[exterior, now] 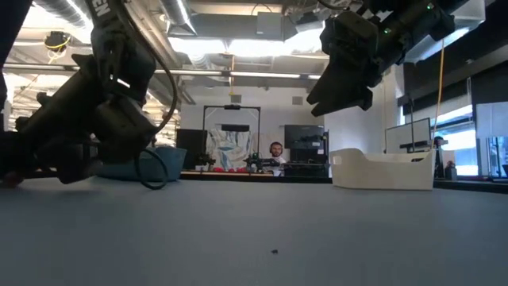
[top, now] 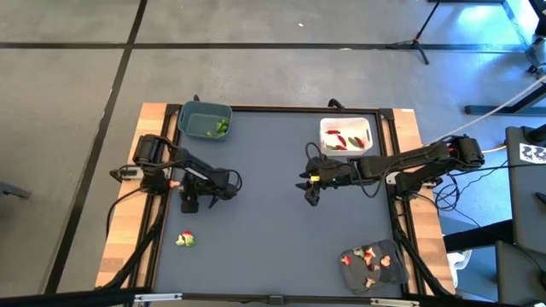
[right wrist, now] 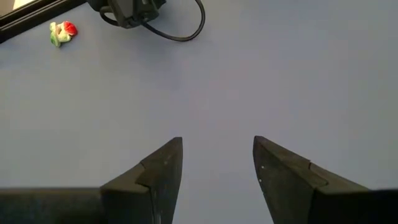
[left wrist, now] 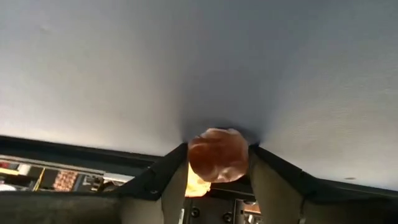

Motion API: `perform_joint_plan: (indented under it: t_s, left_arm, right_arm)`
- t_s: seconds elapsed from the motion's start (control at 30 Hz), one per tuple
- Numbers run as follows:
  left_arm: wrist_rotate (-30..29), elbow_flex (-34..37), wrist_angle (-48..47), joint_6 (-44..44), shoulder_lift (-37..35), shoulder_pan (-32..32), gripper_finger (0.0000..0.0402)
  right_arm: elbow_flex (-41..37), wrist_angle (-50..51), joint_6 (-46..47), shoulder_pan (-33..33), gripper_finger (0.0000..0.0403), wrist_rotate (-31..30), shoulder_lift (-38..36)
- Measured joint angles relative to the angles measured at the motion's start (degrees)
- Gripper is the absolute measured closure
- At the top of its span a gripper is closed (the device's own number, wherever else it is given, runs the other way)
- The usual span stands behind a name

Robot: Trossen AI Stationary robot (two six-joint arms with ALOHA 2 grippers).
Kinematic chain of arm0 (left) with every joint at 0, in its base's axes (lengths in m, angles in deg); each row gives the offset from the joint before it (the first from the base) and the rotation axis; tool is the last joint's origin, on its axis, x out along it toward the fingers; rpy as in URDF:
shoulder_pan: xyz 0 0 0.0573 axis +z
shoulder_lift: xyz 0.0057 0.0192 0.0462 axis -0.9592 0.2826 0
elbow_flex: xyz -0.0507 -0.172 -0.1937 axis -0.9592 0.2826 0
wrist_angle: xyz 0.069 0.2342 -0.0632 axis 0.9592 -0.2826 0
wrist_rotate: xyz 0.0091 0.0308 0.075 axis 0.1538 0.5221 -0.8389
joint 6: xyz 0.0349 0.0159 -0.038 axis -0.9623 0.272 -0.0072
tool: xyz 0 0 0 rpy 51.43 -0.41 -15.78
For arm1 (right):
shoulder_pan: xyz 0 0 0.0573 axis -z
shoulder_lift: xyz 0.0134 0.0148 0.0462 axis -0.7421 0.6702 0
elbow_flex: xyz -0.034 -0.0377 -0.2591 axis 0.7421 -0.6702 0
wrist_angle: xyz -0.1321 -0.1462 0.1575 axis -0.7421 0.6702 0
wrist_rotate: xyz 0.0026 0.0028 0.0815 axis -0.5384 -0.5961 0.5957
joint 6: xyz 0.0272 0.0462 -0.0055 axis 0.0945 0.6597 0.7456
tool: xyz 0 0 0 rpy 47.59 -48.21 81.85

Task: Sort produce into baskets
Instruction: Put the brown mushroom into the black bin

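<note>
My left gripper (top: 189,205) is low over the table's left half, with a round orange-tan piece of produce (left wrist: 217,154) between its fingers. My right gripper (right wrist: 217,146) hangs open above the table's middle (top: 311,198), with nothing between its fingers. A small red and green clump of produce (top: 185,240) lies loose on the mat near the left front. The blue-grey basket (top: 205,119) at the far left holds green pieces. The white basket (top: 345,135) at the far right holds red pieces. The dark grey tray (top: 374,266) at the near right holds tan and red pieces. My left gripper has the orange-tan piece pinched between its two fingers, which lie against the piece's two opposite sides (left wrist: 194,158). The fingers slant down toward the mat. The piece fills the gap and casts a close shadow on the mat; I cannot tell whether it rests there.
A broad stretch of bare grey mat (top: 273,239) lies between the two arms and toward the near edge. A black frame and wooden boards (top: 153,115) border the mat. Beyond the far edge the low view shows a room with a seated person (exterior: 275,151).
</note>
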Motion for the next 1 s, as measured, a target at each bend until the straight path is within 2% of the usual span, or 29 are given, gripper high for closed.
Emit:
perform_joint_plan:
  t_s: [0.3, 0.4, 0.57, 0.77, 1.0]
  left_arm:
    - [0.86, 0.00, 1.11, -4.71, -0.02, 0.00, 0.0343]
    - [0.52, 0.00, 1.23, -5.52, -0.52, 0.00, 0.0364]
    - [-0.42, -1.25, 2.40, -5.91, -3.93, -0.06, 0.0369]
    - [-1.01, -4.38, 4.58, -4.80, -11.98, -0.11, 0.0363]
    - [-1.01, -5.22, 22.65, -8.45, -22.50, -0.11, 0.0359]
  right_arm:
    - [0.00, 0.00, -0.02, 0.04, 0.0206, 0.00, 0.00]
    - [0.00, 0.00, -0.04, 0.04, 0.0206, -0.71, 0.00]
    - [0.00, -0.20, -0.04, 0.04, 0.0206, -1.49, -0.02]
    - [0.00, -1.58, -0.07, 0.04, 0.0206, -1.33, -0.04]
    - [0.00, -2.78, -0.71, 0.04, 0.0206, -0.57, -0.05]
